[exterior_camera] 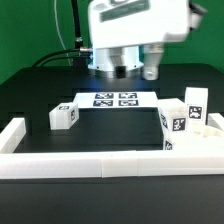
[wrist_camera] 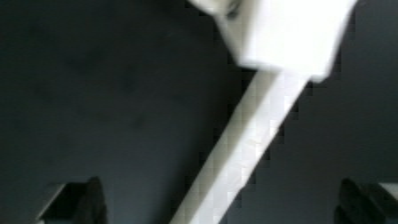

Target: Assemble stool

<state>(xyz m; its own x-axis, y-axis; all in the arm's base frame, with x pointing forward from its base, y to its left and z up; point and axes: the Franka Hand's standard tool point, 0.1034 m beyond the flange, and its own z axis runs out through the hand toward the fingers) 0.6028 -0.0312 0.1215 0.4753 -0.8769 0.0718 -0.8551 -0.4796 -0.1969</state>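
Note:
Three short white stool legs with black-and-white tags show in the exterior view. One leg (exterior_camera: 66,116) lies on the exterior view's left. One leg (exterior_camera: 174,127) stands on the right, with another (exterior_camera: 194,104) behind it. A white part (exterior_camera: 207,143) at the right edge may be the seat; I cannot tell. My gripper (exterior_camera: 135,70) hangs high over the back of the table, open and empty. In the wrist view the gripper (wrist_camera: 222,205) has its fingers (wrist_camera: 75,200) wide apart over a blurred white strip (wrist_camera: 249,130) and a white block (wrist_camera: 285,35).
The marker board (exterior_camera: 113,99) lies flat at mid-table below the gripper. A long white rail (exterior_camera: 100,162) borders the table's front and turns back at both sides. Black cables hang behind the arm.

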